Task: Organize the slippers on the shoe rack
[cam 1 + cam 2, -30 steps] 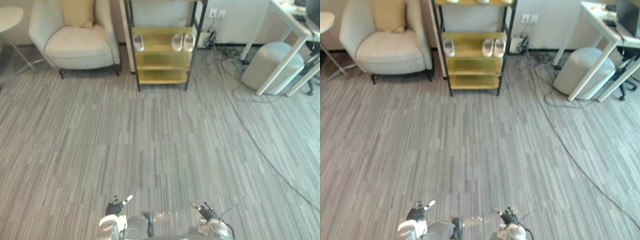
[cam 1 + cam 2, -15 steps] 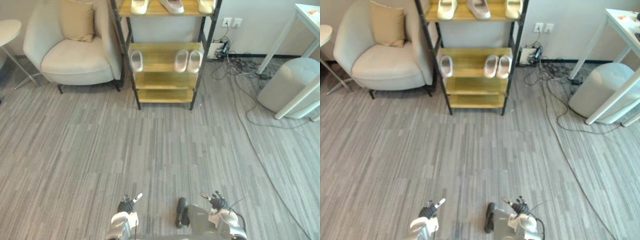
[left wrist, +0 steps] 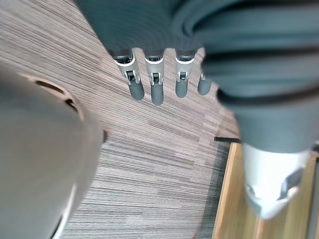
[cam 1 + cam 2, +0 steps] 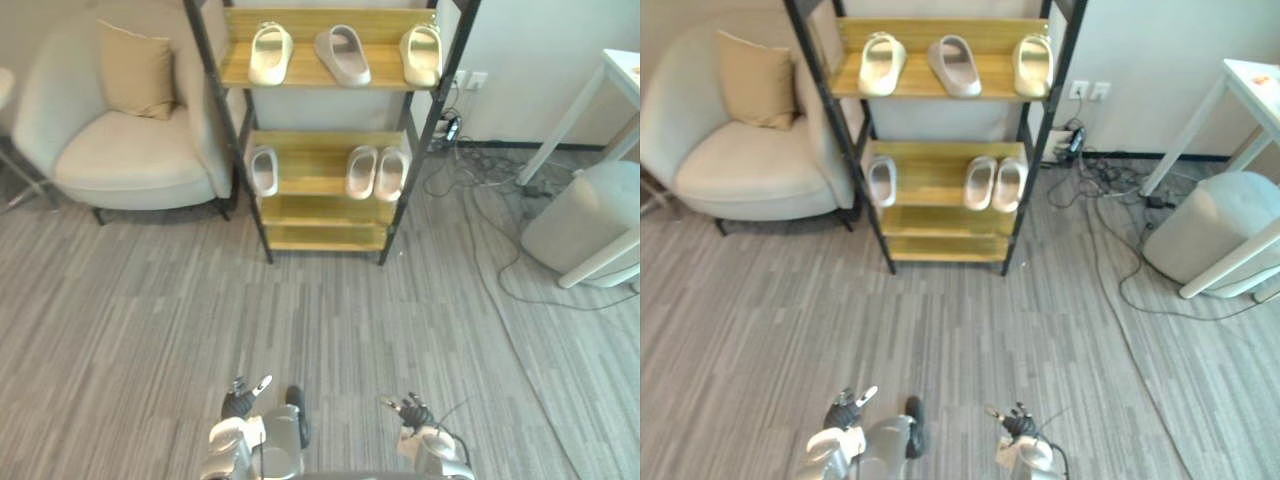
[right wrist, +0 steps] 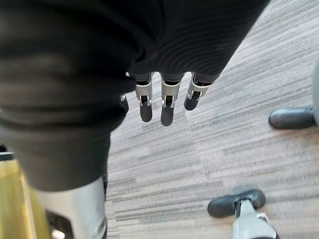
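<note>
Grey flooring [image 4: 130,330], patterned in narrow matte stripes, is being looked down on, and a shoe rack [image 4: 310,165] is being shown standing upright against the pale wall. It is built from a slim black metal frame and flat yellow-toned wooden shelves.

On its upper shelf three moulded, open-toed slippers are being displayed in a row: a cream slipper [image 4: 270,53] at the left end, a grey slipper [image 4: 343,55] in the middle, turned at an angle, and a second cream slipper [image 4: 421,53] at the right end. On the shelf below, a single pale slipper [image 4: 264,170] is being held at the left side, well apart from a pale pair [image 4: 375,173] lying side by side and touching at the right.

Left of the rack a rounded, cream upholstered armchair [image 4: 120,160] is being shown with a square tan cushion [image 4: 135,72] leaning on its back. To the right a smooth cylindrical grey pouf [image 4: 585,220] is being crossed by a slanting white table leg [image 4: 575,110].

Near the lower edge of the eye views, well apart from the rack, the left hand [image 4: 238,404] and the right hand [image 4: 412,411] are being carried above the floor. In the wrist views their silver, dark-tipped fingers [image 3: 154,84] [image 5: 167,104] are being held straight in a row over the striped floor, and nothing is being grasped by either.
</note>
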Available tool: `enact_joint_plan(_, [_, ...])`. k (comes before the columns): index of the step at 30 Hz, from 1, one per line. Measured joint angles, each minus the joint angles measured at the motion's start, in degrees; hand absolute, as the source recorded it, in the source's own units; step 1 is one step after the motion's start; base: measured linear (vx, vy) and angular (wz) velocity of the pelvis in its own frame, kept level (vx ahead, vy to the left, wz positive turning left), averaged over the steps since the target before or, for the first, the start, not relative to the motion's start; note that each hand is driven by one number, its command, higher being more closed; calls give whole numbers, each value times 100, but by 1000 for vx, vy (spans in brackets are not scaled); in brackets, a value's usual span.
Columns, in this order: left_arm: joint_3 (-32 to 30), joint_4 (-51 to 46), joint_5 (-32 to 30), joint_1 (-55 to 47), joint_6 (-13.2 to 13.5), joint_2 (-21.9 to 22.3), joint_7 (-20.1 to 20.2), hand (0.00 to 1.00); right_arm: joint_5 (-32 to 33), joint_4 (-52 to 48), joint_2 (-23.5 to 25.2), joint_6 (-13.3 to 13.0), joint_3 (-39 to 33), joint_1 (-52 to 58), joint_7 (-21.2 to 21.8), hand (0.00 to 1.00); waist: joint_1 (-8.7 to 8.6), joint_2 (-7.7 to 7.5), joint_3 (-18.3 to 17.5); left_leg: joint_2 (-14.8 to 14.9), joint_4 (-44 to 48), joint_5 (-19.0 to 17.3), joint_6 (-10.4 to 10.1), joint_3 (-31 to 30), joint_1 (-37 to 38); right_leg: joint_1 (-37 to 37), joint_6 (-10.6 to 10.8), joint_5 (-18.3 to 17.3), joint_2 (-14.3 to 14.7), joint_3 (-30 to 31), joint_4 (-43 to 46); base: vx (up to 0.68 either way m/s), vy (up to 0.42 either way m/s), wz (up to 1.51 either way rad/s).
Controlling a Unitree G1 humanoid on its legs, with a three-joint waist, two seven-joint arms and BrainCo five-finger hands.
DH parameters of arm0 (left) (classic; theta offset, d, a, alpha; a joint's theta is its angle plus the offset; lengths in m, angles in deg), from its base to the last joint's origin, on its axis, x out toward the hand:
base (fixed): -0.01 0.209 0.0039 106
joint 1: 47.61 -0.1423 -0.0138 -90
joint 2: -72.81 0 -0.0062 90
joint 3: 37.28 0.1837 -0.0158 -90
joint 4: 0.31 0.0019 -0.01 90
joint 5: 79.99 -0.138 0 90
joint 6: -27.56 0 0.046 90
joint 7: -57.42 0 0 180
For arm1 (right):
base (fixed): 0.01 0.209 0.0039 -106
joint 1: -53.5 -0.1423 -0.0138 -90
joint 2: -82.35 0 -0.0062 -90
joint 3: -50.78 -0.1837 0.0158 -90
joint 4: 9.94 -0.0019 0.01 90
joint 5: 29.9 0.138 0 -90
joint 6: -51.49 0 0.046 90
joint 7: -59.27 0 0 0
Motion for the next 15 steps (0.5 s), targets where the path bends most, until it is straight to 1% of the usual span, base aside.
enact_joint_plan(1, [46,61,-2,36,-2,-18,0,0,0,-6,-20,-7,-2,52,-2,0,-35,-9,13,-96,-78,-167,-6,-29,254,-403,290,314,-85,45,1075,566,245,26])
enact_joint_plan(2, [59,158,-6,87,-44,-34,-8,0,-1,2,-53,-3,-7,143,15,0,-95,-21,27,-249,-153,-371,-27,-185,565,-844,371,427,-182,73,2218,470,172,36])
enact_joint_plan(3, [99,198,-9,118,-81,-29,-19,0,-2,-117,-56,-14,-17,188,21,0,-149,-28,27,-327,-254,-507,-15,-236,901,-1197,280,326,-200,43,2832,566,161,47])
enact_joint_plan(4, [170,210,-9,95,-107,-18,-25,0,-1,-203,-52,-13,-46,208,20,0,-209,26,19,-360,-378,-579,-9,-296,1159,-1460,177,230,-199,-89,2980,472,75,49])
enact_joint_plan(5, [248,257,-6,104,-110,5,-27,0,-1,-251,-54,-32,-72,208,21,0,-248,33,38,-374,-561,-629,9,-375,1463,-1699,10,75,-190,-334,2831,444,48,59])
enact_joint_plan(6, [258,311,-6,132,-109,35,-22,0,-2,-245,-51,-60,-136,199,27,0,-269,24,44,-372,-782,-652,17,-501,1804,-1874,-173,-86,-183,-658,2374,435,11,65])
enact_joint_plan(7, [257,359,-6,153,-113,66,-24,0,-1,-255,-52,-71,-209,195,28,0,-298,24,45,-353,-934,-666,7,-622,2008,-2001,-251,-134,-162,-858,1958,570,-31,88])
enact_joint_plan(8, [249,386,-19,151,-116,143,-18,0,1,-256,-68,-78,-316,140,23,0,-340,46,39,-279,-1189,-721,-91,-821,2307,-2259,-315,32,-49,-1012,701,606,-52,70])
enact_joint_plan(9, [246,388,-25,152,-117,148,-17,0,2,-251,-66,-78,-334,129,25,0,-344,45,40,-270,-1218,-729,-104,-841,2338,-2290,-319,91,-34,-1017,525,535,-69,65])
enact_joint_plan(11, [201,409,-107,152,-117,167,-9,0,0,-233,-68,-60,-397,41,23,0,-364,68,56,-184,-1374,-844,-289,-961,2635,-2440,-462,650,119,-1002,-565,537,-128,40])
enact_joint_plan(12, [155,407,-112,121,-111,163,-2,0,-1,-213,-56,-61,-390,48,26,0,-374,35,42,-168,-1370,-944,-447,-1008,2787,-2411,-578,1111,189,-969,-1111,609,-174,50])
enact_joint_plan(13, [129,426,-114,97,-109,165,0,0,-3,-203,-55,-64,-392,68,25,0,-418,17,28,-165,-1362,-1023,-486,-1140,2937,-2331,-767,1714,227,-838,-1161,607,-193,49])
enact_joint_plan(14, [133,523,-127,99,-113,253,7,0,-17,-216,-135,-61,-396,-2,28,0,-454,196,18,34,-1350,-1042,-532,-1273,3091,-2249,-791,1608,313,-981,-947,613,-194,50])
enact_joint_plan(15, [163,570,-225,98,-111,287,34,0,-61,-194,-194,-61,-403,-22,30,0,-469,347,-39,153,-1150,-1008,-580,-1325,3030,-2229,-837,1351,370,-1098,-835,835,-272,43])
